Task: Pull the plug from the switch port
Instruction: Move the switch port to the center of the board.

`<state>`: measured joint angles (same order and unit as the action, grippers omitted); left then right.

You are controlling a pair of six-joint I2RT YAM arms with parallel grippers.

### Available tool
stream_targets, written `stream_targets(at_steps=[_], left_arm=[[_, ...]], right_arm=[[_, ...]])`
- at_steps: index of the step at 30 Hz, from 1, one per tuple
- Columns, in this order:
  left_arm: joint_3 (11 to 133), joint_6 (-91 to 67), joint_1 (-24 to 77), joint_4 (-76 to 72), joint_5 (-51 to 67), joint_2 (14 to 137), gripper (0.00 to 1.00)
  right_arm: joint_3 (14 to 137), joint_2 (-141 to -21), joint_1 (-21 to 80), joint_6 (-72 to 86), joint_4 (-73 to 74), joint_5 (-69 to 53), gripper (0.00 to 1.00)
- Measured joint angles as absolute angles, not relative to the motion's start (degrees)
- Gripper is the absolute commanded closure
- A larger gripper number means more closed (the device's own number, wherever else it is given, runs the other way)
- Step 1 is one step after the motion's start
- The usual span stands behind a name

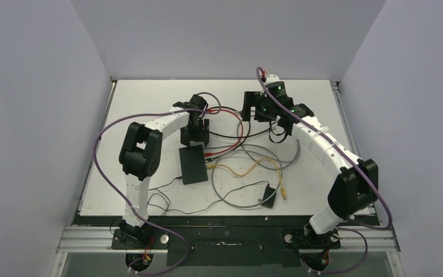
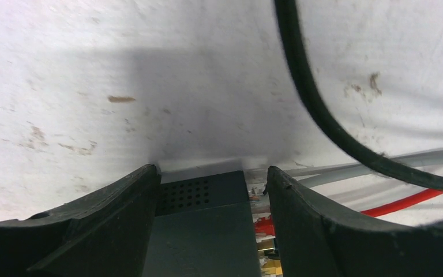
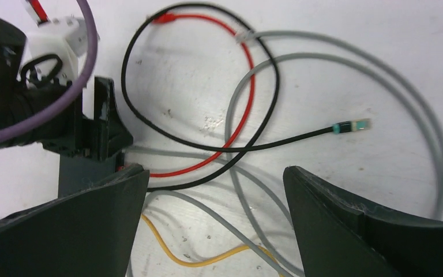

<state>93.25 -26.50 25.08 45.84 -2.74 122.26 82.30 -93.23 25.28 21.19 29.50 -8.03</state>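
Left gripper (image 2: pixel 210 171) straddles switch (image 2: pixel 202 234), lengthwise near-far, ports (image 2: pixel 261 228) rightward.

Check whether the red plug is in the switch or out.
In: the red plug sits at the switch port edge, not pulled clear.

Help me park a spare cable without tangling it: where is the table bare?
Bare: the far-left corner of the table, beyond the left arm; the far-right corner behind the right arm; and the near-right patch between the adapter and that arm. Crowded: the middle, where cables loop from the switch to the adapter.
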Motion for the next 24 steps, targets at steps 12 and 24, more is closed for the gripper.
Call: stream_targets(at_steps=[12, 24], left_arm=[[91.48, -26.76, 28.82, 46.70, -6.22, 116.31, 0.16], [86.39, -26.96, 28.62, 46.48, -12.67, 103.33, 0.14]], right_arm=[[70.63, -76.51, 24.77, 17.74, 14.04, 1.37, 0.10], [75.11, -90.50, 25.96, 18.15, 16.53, -12.75, 0.10]])
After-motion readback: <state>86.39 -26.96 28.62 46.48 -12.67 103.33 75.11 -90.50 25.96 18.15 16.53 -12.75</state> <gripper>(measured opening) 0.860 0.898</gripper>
